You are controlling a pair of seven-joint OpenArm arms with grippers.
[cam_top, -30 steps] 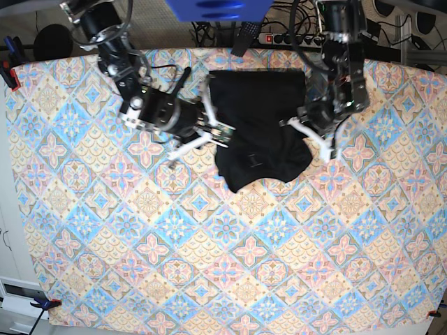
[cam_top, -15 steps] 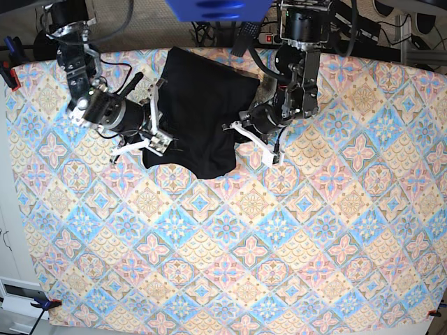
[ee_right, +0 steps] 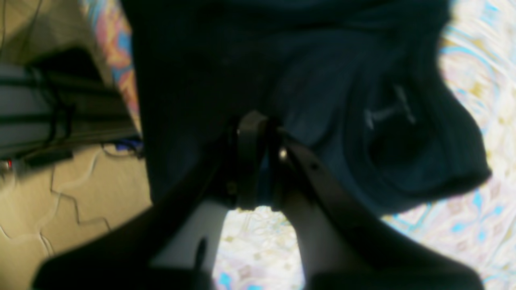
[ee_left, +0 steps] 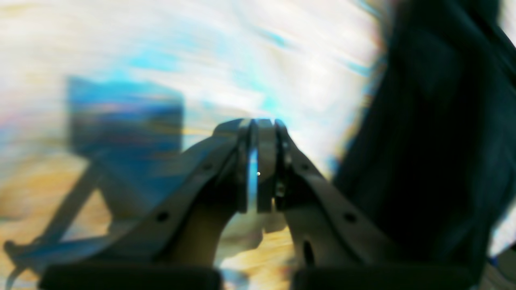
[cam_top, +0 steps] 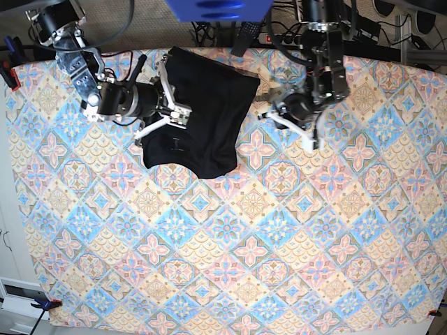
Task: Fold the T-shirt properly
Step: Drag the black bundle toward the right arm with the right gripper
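And the left claw (cam_top: pixel 286 118) has pulled away to the right since half a second ago, while the T-shirt (cam_top: pixel 198 112) has settled a touch lower on the desk (cam_top: pixel 230 279). In its wrist view the left claw (ee_left: pixel 260 161) has its jaws pressed together with only a thin sliver of blue between them, nothing in its bite; the background there is badly smeared, the black cloth a dark mass off to its right.

Over to the right claw (cam_top: pixel 166 115): its white jaws are over the shirt's left edge in the base view. In its own wrist view the right claw (ee_right: pixel 256 161) shows jaws drawn close with dark fabric all around the tips, and it appears to be holding nothing, above the T-shirt (ee_right: pixel 290 80), though the blur leaves that short of certain.

Outward now: the shirt lies bunched near the far edge of the patterned desk, left of centre, with a small pale mark (cam_top: pixel 175 144) showing on its lower left part.
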